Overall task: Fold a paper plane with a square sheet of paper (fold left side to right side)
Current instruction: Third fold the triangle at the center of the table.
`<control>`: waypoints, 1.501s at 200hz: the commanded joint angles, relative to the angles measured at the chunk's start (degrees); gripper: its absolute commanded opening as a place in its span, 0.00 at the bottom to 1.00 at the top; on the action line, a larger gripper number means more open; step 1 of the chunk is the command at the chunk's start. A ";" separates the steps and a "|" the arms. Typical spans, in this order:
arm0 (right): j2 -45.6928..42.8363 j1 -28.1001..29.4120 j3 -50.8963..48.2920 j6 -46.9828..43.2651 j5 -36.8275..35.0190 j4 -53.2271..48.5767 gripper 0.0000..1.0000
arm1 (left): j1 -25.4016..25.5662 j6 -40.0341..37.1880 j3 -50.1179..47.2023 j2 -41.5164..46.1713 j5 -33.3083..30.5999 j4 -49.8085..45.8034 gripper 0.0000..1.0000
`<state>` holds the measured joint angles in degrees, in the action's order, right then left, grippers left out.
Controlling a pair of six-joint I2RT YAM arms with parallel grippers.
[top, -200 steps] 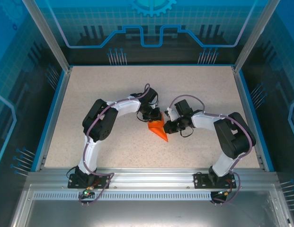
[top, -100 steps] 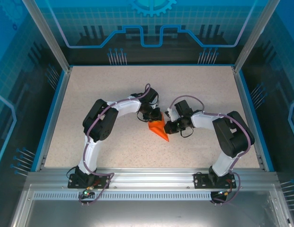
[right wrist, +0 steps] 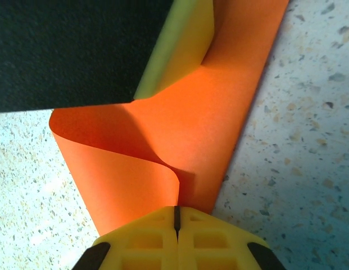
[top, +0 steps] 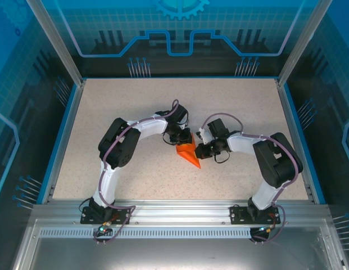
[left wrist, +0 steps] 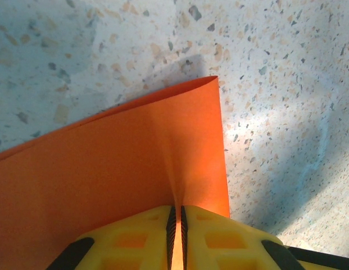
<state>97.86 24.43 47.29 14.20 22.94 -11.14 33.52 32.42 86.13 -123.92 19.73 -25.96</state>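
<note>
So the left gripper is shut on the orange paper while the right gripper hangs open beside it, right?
Not quite. The right gripper is also shut on the orange paper, as the right wrist view shows. The left gripper is shut on it, as you said.

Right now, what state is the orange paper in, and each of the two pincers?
thin bright orange sheet of paper: bent over on itself in a loose curve, not pressed flat, pinched from two sides.
left pincer: shut on the sheet's edge.
right pincer: shut on the sheet's edge.
</note>
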 commanded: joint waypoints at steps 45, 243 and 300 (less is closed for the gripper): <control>-0.24 -1.60 1.38 0.31 -0.53 -1.34 0.00 | 1.03 -1.33 0.36 -2.90 -1.53 -2.87 0.17; 2.73 -1.51 1.31 0.22 -3.95 -5.64 0.00 | 0.08 -3.11 0.54 2.49 -2.33 -5.28 0.22; 3.03 -1.53 1.14 0.14 -3.10 -5.30 0.00 | -1.87 -3.42 -6.26 15.13 -4.63 -5.36 0.32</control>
<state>99.02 23.94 48.45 14.17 21.26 -13.04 32.38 29.91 83.13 -116.62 17.15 -29.63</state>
